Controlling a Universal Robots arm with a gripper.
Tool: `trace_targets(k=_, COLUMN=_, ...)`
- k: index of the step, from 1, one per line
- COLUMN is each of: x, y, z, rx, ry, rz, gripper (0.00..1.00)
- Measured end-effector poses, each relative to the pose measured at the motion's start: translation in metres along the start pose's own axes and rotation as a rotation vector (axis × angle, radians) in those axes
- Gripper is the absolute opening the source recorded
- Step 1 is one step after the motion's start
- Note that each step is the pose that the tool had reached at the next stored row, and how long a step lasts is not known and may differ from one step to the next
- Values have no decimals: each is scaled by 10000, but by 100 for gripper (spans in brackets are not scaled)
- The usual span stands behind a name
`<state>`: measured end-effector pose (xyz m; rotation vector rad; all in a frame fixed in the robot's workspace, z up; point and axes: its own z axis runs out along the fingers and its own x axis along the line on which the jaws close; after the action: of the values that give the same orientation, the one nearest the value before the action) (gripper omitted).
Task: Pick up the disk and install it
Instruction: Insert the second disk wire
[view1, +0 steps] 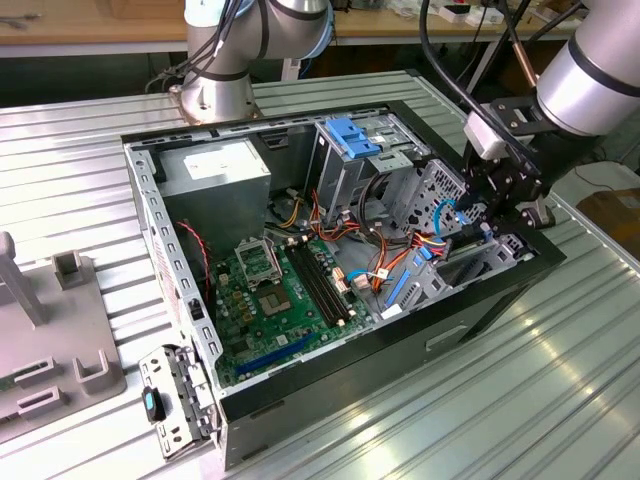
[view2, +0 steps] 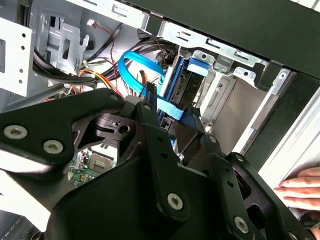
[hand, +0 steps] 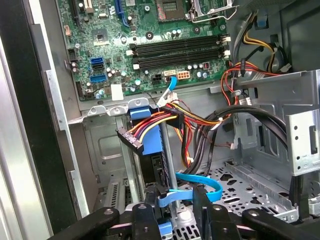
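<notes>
The disk (view2: 187, 90) is a dark slab with bright blue side rails. It stands on edge in the drive bay at the corner of the open computer case (view1: 400, 330), and its blue rail and dark end (hand: 152, 167) also face the first wrist view. My gripper (view2: 175, 117) has its two black fingers on either side of the disk and is still part open. In the exterior view the gripper (view1: 497, 205) hangs over the case's corner at the exterior view's right. A thin blue cable (hand: 200, 182) curves just beside the fingers (hand: 151, 200).
Bundles of orange, red and black wires (hand: 200, 125) cross the bay beside the disk. The green motherboard (view1: 265, 290) lies on the case floor, and a tall metal cage with a light-blue latch plate (view1: 352, 135) stands behind it. A person's hand (view2: 300, 190) rests outside the case.
</notes>
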<state>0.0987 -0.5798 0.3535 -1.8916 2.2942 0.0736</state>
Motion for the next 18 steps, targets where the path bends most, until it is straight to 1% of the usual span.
trace_targets(k=2, x=0, y=0, z=0, rx=1, ry=0, rz=3, gripper=40)
trace_targets(k=4, x=0, y=0, z=0, rx=1, ry=0, rz=5, gripper=27)
trace_targets(k=5, x=0, y=0, z=0, rx=1, ry=1, rz=5, gripper=27)
trace_targets(k=7, x=0, y=0, z=0, rx=1, ry=0, rz=8, gripper=16)
trace_targets(k=12, x=1, y=2, z=0, rx=1, ry=0, rz=3, gripper=16)
trace_targets(k=14, x=1, y=5, z=2, rx=-58, ry=-29, rz=-397, gripper=16)
trace_targets(k=15, x=1, y=4, z=3, rx=-94, ry=-49, rz=-673, gripper=16)
trace_targets(k=16, x=0, y=5, z=3, rx=-103, ry=-43, rz=-841, gripper=16)
trace_targets(k=17, x=-5, y=6, z=4, rx=-93, ry=138, rz=-964, gripper=16)
trace_targets(k=18, x=-7, y=6, z=4, rx=-85, ry=223, rz=-1012, gripper=16)
